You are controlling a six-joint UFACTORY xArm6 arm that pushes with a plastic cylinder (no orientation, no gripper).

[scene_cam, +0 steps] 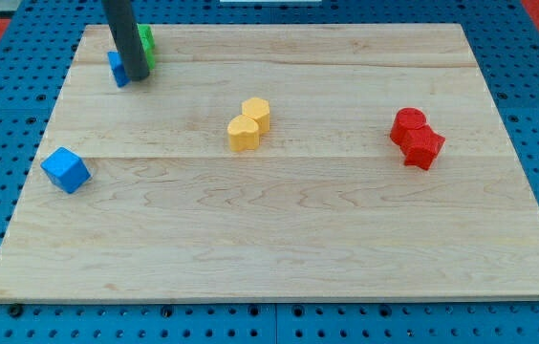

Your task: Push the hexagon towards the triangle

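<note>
Hexagon, yellow [257, 112]: seen a little toward the view's top from the middle of the wooden board [279, 239], touching a second yellow block [243, 134] of rounded outline that lies just beside it toward the view's bottom-left. Wide bare wood is seen around this pair on every side, most of all toward the view's bottom.

Red pair: one red block [407, 124] and another red block [423, 147], touching each other, placed well to the view's right of the hexagon and nearer the board's right edge; exact shapes cannot be made out.

Blue cube [65, 169]: placed well to the view's left of the hexagon and slightly lower, close to the board's left edge.

Corner group: a small blue block [117, 69] and a green block [146, 40], found far to the hexagon's upper left, near the board's top-left corner, both partly hidden by the rod [123, 33]; shapes cannot be told, and the triangle cannot be identified with certainty.

My tip [138, 76]: set down against the small blue block's right side, well apart from the hexagon. No claw is carried, so no jaw state can be given; nothing is held.

Surround: blue pegboard [537, 143] is seen beyond all board edges.
</note>
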